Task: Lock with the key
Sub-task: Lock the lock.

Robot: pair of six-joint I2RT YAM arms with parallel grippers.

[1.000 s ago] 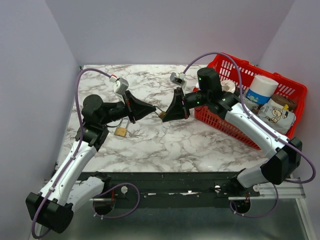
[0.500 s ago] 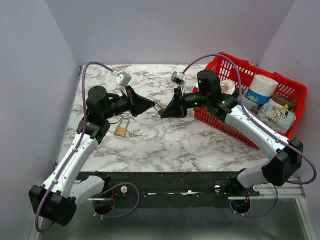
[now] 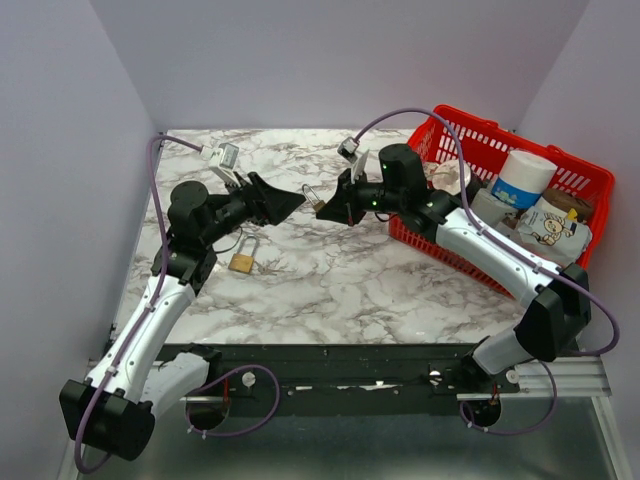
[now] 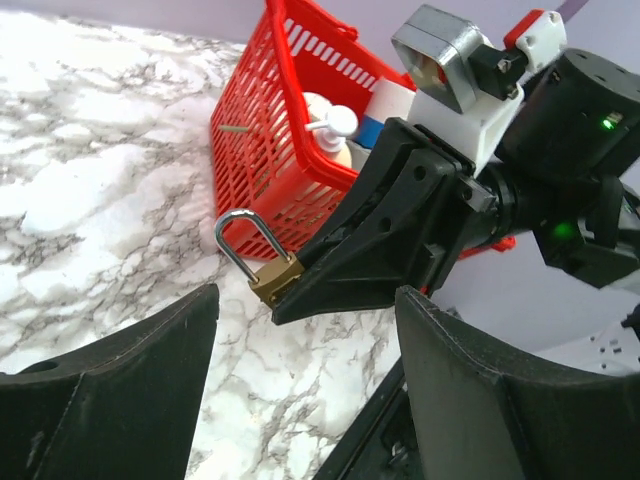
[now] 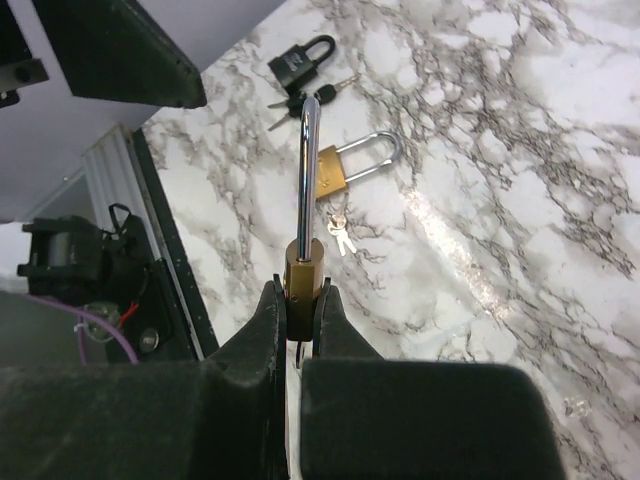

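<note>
— Item: brass padlock [image 5: 303,268]. Location?
— Body clamped between right fingers [image 5: 262,335], shackle pointing away from them, above the table [image 3: 340,280], just left of red basket [image 3: 560,172].
— Left fingers [image 4: 120,390]?
— Spread wide, empty, farther left of the basket.

From above and behind the arm bases, we look down on the whole marble table [image 3: 330,290]. Our left wrist view faces across it, close to the right gripper [image 4: 288,296] and red basket [image 4: 262,140]. Our right wrist view points steeply down. All three share the raised brass padlock [image 3: 313,196].
</note>
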